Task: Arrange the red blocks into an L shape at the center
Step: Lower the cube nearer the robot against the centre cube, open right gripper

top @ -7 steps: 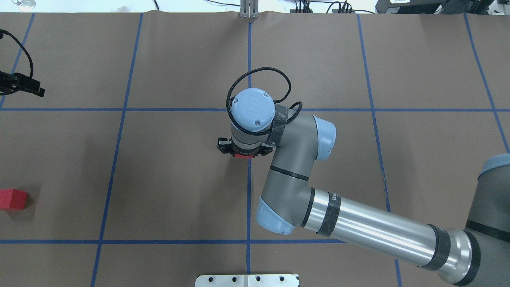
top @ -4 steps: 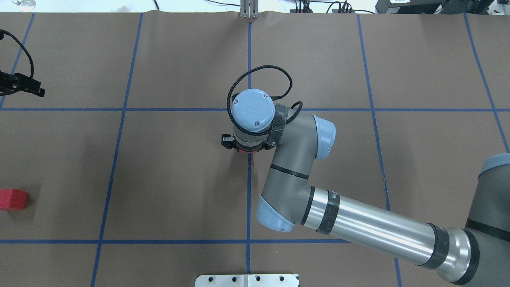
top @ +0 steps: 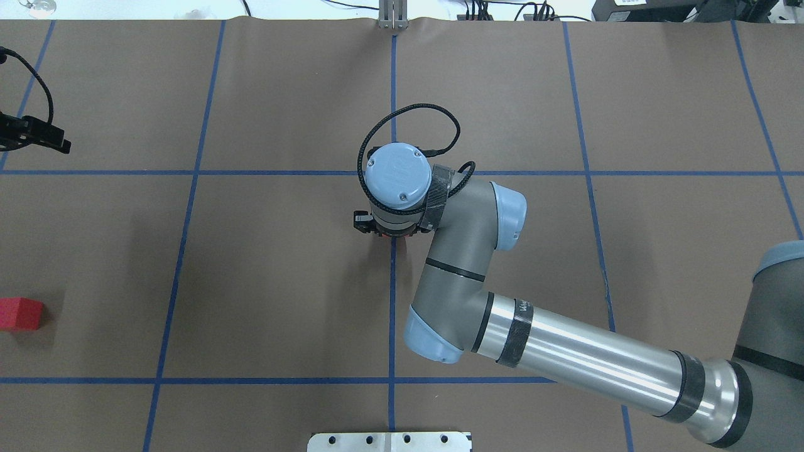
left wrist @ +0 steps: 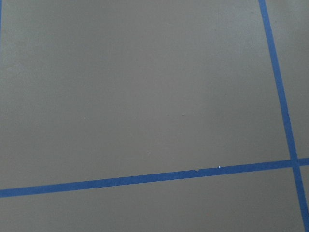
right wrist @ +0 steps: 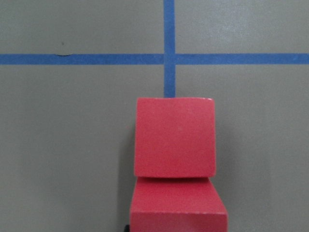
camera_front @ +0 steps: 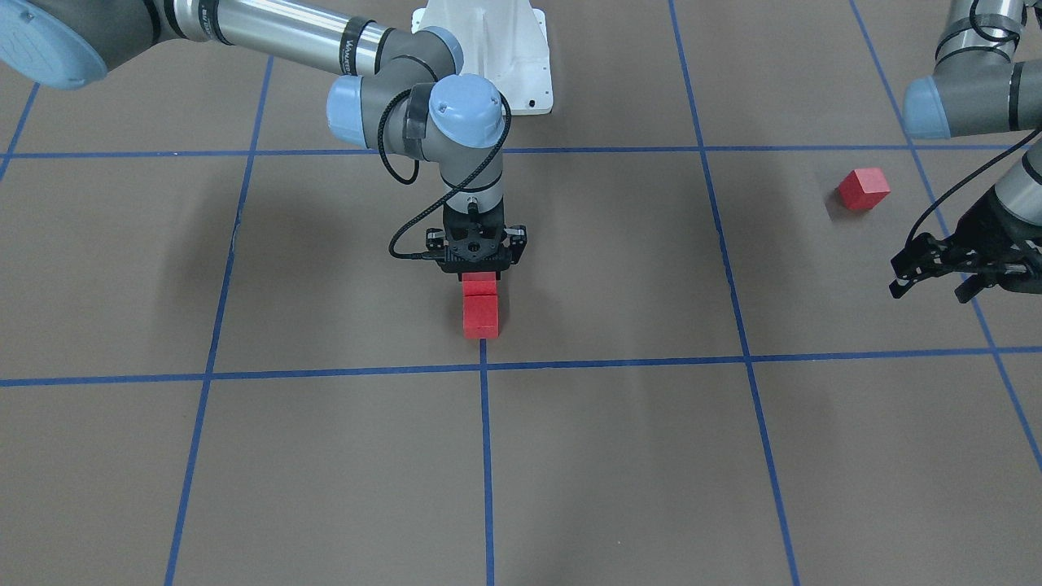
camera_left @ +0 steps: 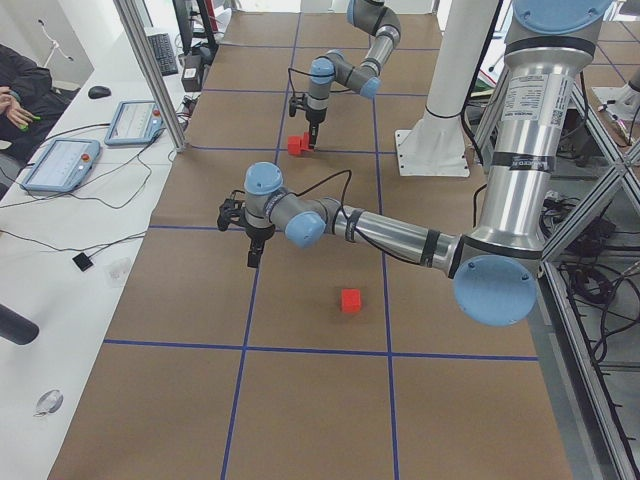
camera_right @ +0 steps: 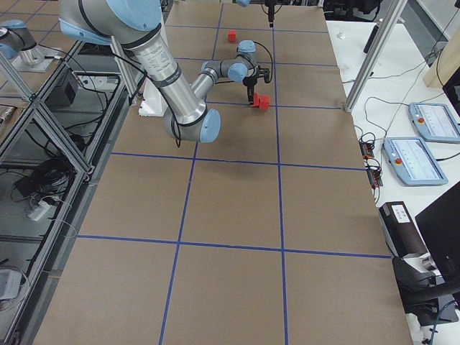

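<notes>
Two of three are set: first red block [camera_front: 480, 317] lies just short of the center [camera_front: 483, 365], with second red block [camera_front: 479, 285] touching it, clasped by the right gripper [camera_front: 479, 273]. Third red block [camera_front: 864, 189] remains well apart, near the spread, empty left gripper [camera_front: 934, 285]

The brown blue-taped counter [camera_front: 244, 456] bears a small matte red cube [camera_front: 480, 316] beside the centre crossing [camera_front: 483, 365] (a lone red cube [camera_front: 864, 189] lies well apart).

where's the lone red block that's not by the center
The lone red block sits far right in the front-facing view, on the robot's left side, near the left claw.
</notes>
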You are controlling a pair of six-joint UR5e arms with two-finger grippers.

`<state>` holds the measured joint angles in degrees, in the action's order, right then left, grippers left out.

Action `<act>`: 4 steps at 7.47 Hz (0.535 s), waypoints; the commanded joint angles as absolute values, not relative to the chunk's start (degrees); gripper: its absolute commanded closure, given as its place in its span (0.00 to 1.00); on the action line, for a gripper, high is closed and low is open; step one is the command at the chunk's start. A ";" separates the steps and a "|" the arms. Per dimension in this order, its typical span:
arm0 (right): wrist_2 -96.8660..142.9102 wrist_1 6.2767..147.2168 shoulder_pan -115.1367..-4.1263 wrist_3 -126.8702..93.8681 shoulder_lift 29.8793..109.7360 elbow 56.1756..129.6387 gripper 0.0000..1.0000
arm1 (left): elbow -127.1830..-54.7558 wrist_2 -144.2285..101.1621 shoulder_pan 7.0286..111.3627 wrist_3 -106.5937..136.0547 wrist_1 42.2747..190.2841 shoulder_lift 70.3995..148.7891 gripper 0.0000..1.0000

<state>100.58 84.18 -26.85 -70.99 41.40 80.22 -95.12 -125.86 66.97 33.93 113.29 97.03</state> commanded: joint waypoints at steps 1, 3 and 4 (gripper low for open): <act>100.55 83.94 -26.81 -70.84 41.40 79.98 1.00 | -95.10 -125.86 66.97 33.93 113.29 97.03 0.00; 100.55 83.76 -26.89 -70.93 41.40 79.98 0.77 | -94.49 -125.86 66.97 33.84 113.38 97.03 0.00; 100.02 83.76 -26.89 -70.93 41.40 79.98 0.56 | -94.31 -125.86 66.89 33.84 113.38 97.03 0.00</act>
<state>100.43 83.81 -26.88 -70.90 41.40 79.99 -94.61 -125.86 66.94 33.87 113.35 97.03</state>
